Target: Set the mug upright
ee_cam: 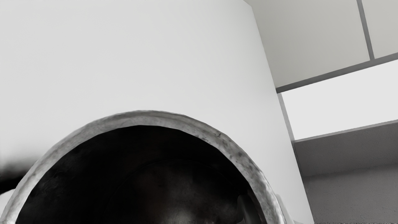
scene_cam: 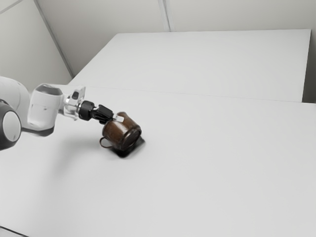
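Claw: we have our claw (scene_cam: 118,118) closed down to a narrow gap on the mug's wall by the rim, one of our fingers (ee_cam: 247,209) inside and the other outside.
Mug: we see the brown mug (scene_cam: 117,134) at our fingertips, left of centre in the exterior view. It is tilted, not upright, its mouth toward us and its base angled down toward the exterior view's right. We cannot tell whether it touches the table.
Handle: it (scene_cam: 105,143) sticks out low, on the exterior view's left side of the mug.
Shadow: a dark patch (scene_cam: 123,153) lies just under the mug.
Arm: our white arm (scene_cam: 45,108) reaches in from the exterior view's left.
Table: pale (scene_cam: 212,168), spreading around the mug.
Cable: thin and dark (scene_cam: 13,231), at the near left of the exterior view.
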You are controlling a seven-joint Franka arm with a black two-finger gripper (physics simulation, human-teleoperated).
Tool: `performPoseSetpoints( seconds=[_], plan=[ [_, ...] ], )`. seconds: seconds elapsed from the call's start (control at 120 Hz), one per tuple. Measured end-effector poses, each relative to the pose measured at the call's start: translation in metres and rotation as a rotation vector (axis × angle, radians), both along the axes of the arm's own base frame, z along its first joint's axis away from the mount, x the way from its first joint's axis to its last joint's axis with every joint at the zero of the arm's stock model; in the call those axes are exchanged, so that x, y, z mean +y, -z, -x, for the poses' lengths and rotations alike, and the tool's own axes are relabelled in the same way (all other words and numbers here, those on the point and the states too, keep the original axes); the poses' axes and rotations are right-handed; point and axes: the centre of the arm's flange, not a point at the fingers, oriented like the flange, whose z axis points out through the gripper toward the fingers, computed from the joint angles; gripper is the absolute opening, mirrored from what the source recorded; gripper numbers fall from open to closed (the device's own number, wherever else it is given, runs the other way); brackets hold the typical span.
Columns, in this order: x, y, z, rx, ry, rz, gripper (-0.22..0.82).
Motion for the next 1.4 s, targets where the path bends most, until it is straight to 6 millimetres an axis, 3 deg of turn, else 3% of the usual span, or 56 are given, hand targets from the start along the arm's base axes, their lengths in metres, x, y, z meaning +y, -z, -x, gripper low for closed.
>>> performPoseSetpoints(
  seconds=[0.175,0.275,0.4,0.483,0.592,0.792,0.967,1.4],
  plan=[
    [-0.009,-0.025,-0.003,-0.025,0.031,-0.091,-0.18],
    [-0.025,-0.047,-0.008,-0.054,0.049,-0.199,-0.18],
    [-0.057,-0.077,-0.007,-0.084,0.085,-0.449,-0.18],
    [-0.068,-0.094,0.001,-0.09,0.11,-0.65,-0.18],
    [-0.08,-0.086,0.015,-0.073,0.093,-0.819,-0.18],
    [-0.11,-0.08,0.02,-0.062,0.046,-1.002,-0.18],
    [-0.128,-0.068,0.036,-0.018,-0.058,-1.023,-0.18],
    [-0.143,-0.03,0.071,0.1,-0.286,-0.995,-0.18]
  ],
)
